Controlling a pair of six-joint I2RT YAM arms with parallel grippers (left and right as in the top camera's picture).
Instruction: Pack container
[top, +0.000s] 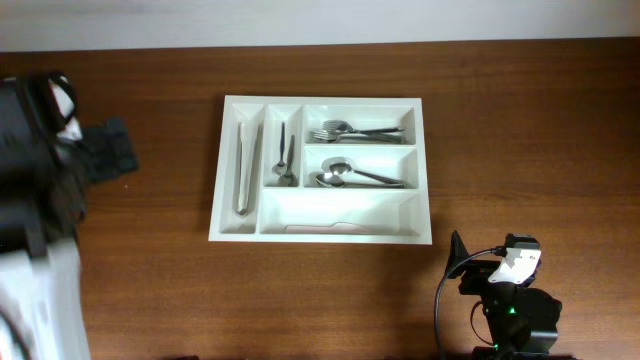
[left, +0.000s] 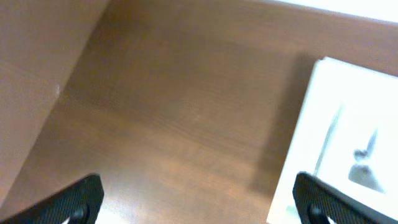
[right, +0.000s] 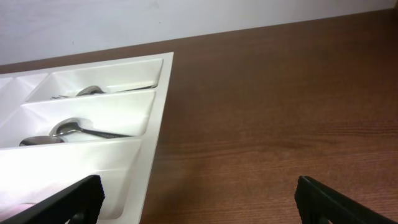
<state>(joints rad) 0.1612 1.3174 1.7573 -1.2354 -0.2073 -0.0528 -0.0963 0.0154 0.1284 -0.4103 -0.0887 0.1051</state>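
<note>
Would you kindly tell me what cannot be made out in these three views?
Overhead: the pale item in the tray's bottom compartment is too faint against the white plastic to identify.
Left wrist: the tray is blurred, washed out and cut off by the right edge; its contents are grey smudges.
Right wrist: the dividers hide most of the forks and spoons; the left edge cuts off the tray.

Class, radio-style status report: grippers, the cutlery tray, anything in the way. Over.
Open and empty: left gripper, right gripper. On table, container holds tongs, forks, spoons. Nothing seen in the way.
</note>
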